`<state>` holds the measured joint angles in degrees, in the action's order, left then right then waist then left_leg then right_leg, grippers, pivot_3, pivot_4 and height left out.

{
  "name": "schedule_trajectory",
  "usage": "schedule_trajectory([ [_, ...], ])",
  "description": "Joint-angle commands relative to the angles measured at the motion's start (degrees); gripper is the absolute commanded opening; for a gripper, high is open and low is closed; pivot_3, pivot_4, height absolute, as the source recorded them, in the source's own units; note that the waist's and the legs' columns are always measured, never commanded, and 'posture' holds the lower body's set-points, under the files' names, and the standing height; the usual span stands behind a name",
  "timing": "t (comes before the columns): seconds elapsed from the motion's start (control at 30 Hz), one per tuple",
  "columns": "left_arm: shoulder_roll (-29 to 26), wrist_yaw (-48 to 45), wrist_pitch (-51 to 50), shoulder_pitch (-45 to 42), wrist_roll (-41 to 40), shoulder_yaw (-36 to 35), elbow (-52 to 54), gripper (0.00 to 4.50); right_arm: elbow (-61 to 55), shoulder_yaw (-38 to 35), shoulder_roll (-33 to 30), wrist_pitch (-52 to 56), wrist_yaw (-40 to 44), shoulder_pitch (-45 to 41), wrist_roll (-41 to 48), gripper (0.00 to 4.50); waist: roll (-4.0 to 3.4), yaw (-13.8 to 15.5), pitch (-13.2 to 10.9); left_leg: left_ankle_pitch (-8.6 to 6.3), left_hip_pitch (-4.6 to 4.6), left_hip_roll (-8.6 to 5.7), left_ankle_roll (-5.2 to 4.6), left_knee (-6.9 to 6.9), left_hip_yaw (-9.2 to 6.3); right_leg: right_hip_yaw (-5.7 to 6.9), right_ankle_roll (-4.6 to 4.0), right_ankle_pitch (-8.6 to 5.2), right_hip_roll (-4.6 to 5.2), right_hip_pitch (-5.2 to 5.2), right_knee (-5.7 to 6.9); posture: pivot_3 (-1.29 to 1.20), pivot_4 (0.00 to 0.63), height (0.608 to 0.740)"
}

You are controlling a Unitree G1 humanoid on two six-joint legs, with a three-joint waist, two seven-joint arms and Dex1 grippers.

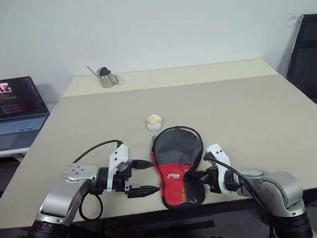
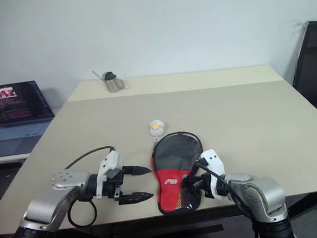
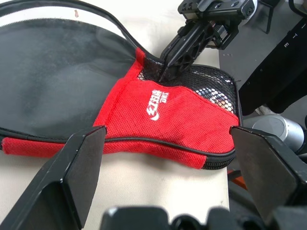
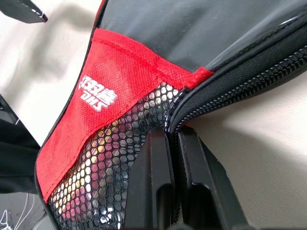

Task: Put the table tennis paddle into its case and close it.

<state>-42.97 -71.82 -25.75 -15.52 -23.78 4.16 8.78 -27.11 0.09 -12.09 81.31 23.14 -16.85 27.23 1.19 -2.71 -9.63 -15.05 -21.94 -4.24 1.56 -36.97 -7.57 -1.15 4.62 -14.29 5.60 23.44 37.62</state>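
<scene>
At the near edge of the pale beige table lies the paddle-shaped soft case, black fabric over its round upper part, red fabric with a white logo lower down, and a black mesh pocket at the narrow end that reaches the table's near edge. A black zipper runs round its rim. Through the mesh something striped and shiny shows, too unclear to name; the table tennis paddle itself cannot be made out, so whether it is inside cannot be told.

The right gripper, two black fingers on a white and grey wrist, comes in from the right side of the case. Its fingers are pressed together, with their tips at the case's zipper edge where the mesh pocket meets the red fabric. In the right wrist view the closed fingers lie against that zipper seam, and it looks as if they pinch it, though a zipper pull cannot be seen.

The left gripper hovers just beside the left edge of the case, its two black fingers spread wide and pointing toward the case, holding nothing and apart from the fabric.

Just beyond the round end of the case sits a small white and yellow duck-shaped charm on a thin cord, close to the zipper rim.

Well apart, near the far left corner of the table, stands a small metal watering can with a thin spout.
</scene>
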Motion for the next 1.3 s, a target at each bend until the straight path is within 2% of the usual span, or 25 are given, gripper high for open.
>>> schedule_trajectory([
  [0.03,-0.34,0.35,1.07,0.15,-0.13,-0.63,0.52,4.50,-3.20,-2.88,0.17,2.08,-2.48,1.57,0.35,0.02,0.00,0.29,0.00,0.00,0.00,0.00,0.00,0.00,0.00,0.01,0.00,0.00,0.00,0.00,-0.01,0.00,0.150,0.740],
  [0.13,-0.26,0.66,1.31,0.50,-0.12,-0.63,0.51,4.50,-5.98,-4.80,1.24,3.90,-4.19,2.81,0.73,0.71,0.00,0.78,0.00,0.00,0.00,0.00,0.00,0.00,-0.02,0.03,0.00,0.00,0.00,-0.01,-0.02,0.00,0.150,0.740],
  [0.37,0.02,1.28,1.89,0.56,-0.06,-0.46,0.09,4.50,-11.65,-8.58,3.64,7.91,-6.94,3.03,1.47,3.02,0.00,0.91,0.00,0.00,0.01,0.01,0.00,0.00,-0.05,0.08,0.00,0.00,0.00,-0.05,-0.02,0.00,0.150,0.740],
  [0.5,0.30,1.97,2.22,0.39,-0.16,-0.83,-0.55,4.50,-13.82,-7.88,-1.97,0.28,-1.78,1.18,3.56,4.44,-0.04,0.88,-0.03,0.00,0.01,0.00,0.00,0.00,-0.05,0.10,0.00,0.00,0.01,-0.07,-0.02,0.00,0.150,0.740],
  [0.73,2.46,6.80,0.99,-2.03,-1.19,-3.48,-2.89,4.50,-11.47,-9.01,-8.21,-7.86,7.62,-4.15,9.96,4.48,-0.05,0.85,-0.05,0.00,0.04,0.02,0.00,0.00,-0.09,0.21,0.00,-0.01,-0.03,-0.15,-0.05,0.00,0.150,0.740],
  [0.9,4.96,12.56,-0.04,-4.89,-0.90,-5.51,-4.79,4.50,-6.03,-1.50,-11.06,-17.14,9.82,-7.00,6.36,4.48,-0.03,0.83,-0.06,0.00,0.04,0.00,0.00,-0.01,-0.07,0.21,-0.01,-0.01,-0.01,-0.19,-0.14,0.00,0.150,0.740],
  [1.07,7.46,21.55,-1.05,-9.16,1.41,-7.56,-8.39,4.50,8.57,9.53,-6.50,-29.12,8.12,-12.25,-2.69,4.48,-0.03,0.70,-0.05,0.01,0.06,-0.02,0.01,0.01,-0.06,0.21,-0.01,0.00,-0.08,-0.18,-0.16,0.00,0.150,0.740],
  [1.3,8.92,26.96,-2.45,-13.23,3.84,-6.51,-11.93,4.50,24.26,13.24,-1.38,-39.36,6.00,-15.31,-10.10,4.48,-0.03,0.88,-0.05,0.11,-0.02,-0.04,0.20,0.01,-0.07,0.18,-0.03,0.02,-0.07,-0.15,-0.37,0.00,0.150,0.740],
])
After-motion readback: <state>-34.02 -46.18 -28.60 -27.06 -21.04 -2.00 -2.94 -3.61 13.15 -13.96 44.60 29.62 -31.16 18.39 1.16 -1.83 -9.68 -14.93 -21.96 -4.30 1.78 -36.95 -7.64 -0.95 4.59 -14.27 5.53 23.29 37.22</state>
